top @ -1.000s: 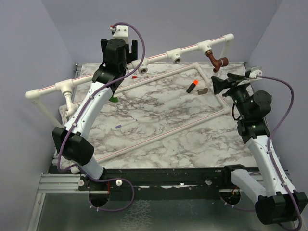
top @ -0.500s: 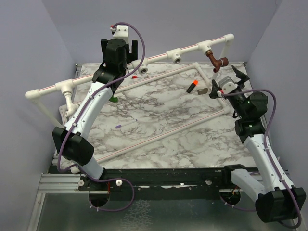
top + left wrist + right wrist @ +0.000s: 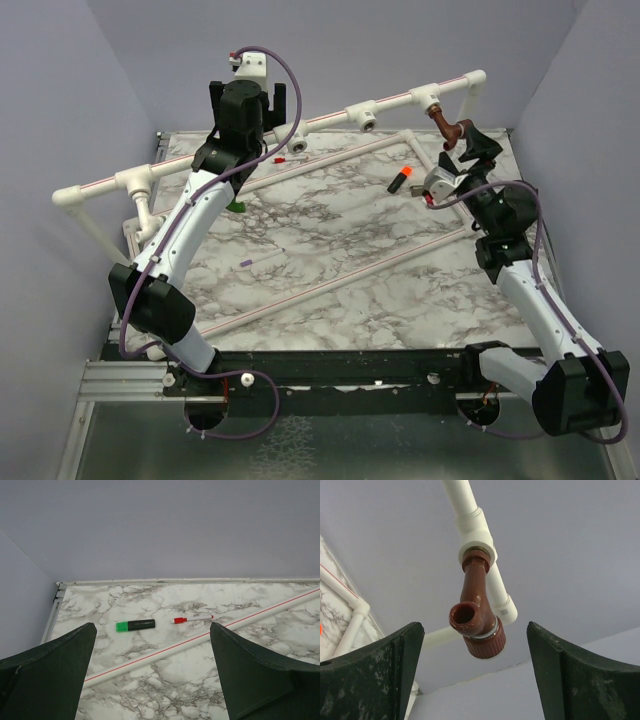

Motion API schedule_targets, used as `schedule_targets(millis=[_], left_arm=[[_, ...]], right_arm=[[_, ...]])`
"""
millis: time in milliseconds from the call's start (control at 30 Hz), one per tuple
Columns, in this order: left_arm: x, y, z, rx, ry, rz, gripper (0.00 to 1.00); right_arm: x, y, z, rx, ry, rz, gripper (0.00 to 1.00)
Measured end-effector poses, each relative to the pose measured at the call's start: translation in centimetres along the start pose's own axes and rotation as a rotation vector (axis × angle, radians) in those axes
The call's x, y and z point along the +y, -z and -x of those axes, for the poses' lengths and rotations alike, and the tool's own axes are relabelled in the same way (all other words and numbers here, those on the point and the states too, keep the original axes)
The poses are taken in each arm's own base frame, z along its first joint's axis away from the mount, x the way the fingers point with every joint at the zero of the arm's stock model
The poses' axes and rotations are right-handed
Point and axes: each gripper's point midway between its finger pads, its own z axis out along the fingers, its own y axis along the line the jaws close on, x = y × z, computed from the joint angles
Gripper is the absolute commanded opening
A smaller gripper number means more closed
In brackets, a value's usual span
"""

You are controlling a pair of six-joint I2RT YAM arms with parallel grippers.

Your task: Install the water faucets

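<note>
My right fingers [image 3: 471, 626] gape wide, empty, facing brown faucet [image 3: 476, 614]; my left fingers [image 3: 152, 626], also wide and empty, face the tabletop. Highlighter [image 3: 135, 625] print unreadable.

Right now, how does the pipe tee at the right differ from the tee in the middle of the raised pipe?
The right tee carries the reddish-brown faucet; the middle tee has an empty socket. The open right gripper points at the right tee's faucet; none faces the middle tee. Both are white fittings on one raised pipe.
</note>
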Motion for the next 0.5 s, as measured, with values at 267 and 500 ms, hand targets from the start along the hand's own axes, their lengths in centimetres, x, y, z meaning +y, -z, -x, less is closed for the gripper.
schedule_targets(millis=[267,500], left_arm=[[0.0,0.0,0.0,0.000,0.000,0.000,0.96],[0.0,0.0,0.0,0.000,0.000,0.001,0.96]], right_arm=[[0.4,-1.6,-0.8,0.005,0.106,-0.010,0.75],[-0.5,-2.5,-0.8,0.006,0.143,-0.039,0.55]])
